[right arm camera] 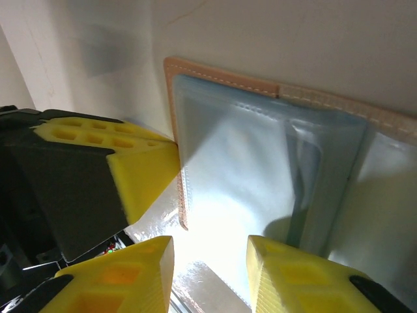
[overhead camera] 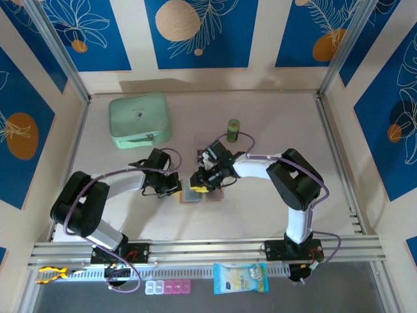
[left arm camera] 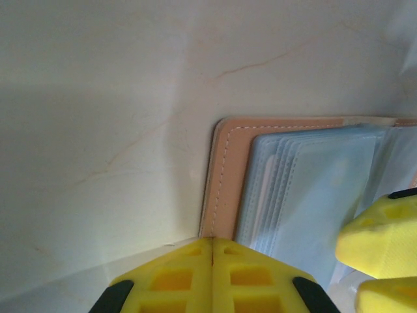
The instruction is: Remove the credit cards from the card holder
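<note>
Fingers (left arm camera: 176, 280) of the left gripper (left arm camera: 213, 248), both yellow and ribbed, are pressed together with the card holder's thin leather edge between them. Their joined tip touches the middle of the left edge of the small tan-pink leather card holder (left arm camera: 228, 169). The right gripper (right arm camera: 208, 261) has its yellow fingers (right arm camera: 306, 274) spread apart, one on either side of a strip of the holder's pocket panel. It hovers close above the panel, and whether a fingertip touches it cannot be told.

The card holder lies open and flat on the pale bench (overhead camera: 247, 208), near the middle and between the two grippers. Its stitched leather border frames stacked pale blue-grey translucent pockets. The cloudy pocket plastic shows no printed face, so the credit cards cannot be picked out.

In the top view the two arms reach inward from their bases at the near edge and meet over the holder. A small green cylinder (overhead camera: 232, 129) stands upright on the bench just beyond the right gripper. A larger mint-green zip case (overhead camera: 140, 119) lies well apart at the far left. On the ledge in front of the arm bases lie a blue-and-white packet (overhead camera: 241, 278) and a row of small clear and pink compartments (overhead camera: 168, 287).
</note>
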You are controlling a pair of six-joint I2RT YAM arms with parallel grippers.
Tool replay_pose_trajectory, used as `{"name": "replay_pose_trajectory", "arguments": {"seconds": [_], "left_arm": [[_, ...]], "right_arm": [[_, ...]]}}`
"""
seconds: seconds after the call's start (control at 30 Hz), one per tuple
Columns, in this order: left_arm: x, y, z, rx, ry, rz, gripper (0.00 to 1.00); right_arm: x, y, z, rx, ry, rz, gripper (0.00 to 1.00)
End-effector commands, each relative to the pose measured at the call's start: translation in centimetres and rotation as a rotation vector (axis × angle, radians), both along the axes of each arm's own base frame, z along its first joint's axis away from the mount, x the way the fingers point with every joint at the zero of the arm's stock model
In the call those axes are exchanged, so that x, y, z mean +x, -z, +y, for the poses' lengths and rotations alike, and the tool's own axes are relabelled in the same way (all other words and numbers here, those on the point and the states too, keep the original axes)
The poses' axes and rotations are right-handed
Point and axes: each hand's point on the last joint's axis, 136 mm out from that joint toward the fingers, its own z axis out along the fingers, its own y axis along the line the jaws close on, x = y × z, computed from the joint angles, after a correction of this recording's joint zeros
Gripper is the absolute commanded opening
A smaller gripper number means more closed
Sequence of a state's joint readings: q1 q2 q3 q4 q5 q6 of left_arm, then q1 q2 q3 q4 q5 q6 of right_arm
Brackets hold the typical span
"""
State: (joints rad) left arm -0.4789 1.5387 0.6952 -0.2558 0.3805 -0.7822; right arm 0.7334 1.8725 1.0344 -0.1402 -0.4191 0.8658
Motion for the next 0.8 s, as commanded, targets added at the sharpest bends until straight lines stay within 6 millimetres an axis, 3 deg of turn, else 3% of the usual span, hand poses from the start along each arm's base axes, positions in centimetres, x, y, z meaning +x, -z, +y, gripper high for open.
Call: {"name": "replay_pose_trajectory", "arguments": {"seconds": [0.0, 0.3, 0.77], "left_arm": [[-0.5, 0.6, 0.5, 0.049, 0.016, 0.022, 0.00], [-0.4, 0.5, 0.6, 0.061, 0.023, 0.027, 0.00], [0.9, -3.2, -0.9, -0.007, 0.022, -0.034, 0.03]], "right_arm": [[-0.4, 0.5, 0.0, -0.032, -0.017, 0.016, 0.35], [-0.1, 0.7, -1.6, -0.108, -0.002, -0.008, 0.34], [-0.2, 0.1, -2.0, -0.080, -0.003, -0.009, 0.32]]}}
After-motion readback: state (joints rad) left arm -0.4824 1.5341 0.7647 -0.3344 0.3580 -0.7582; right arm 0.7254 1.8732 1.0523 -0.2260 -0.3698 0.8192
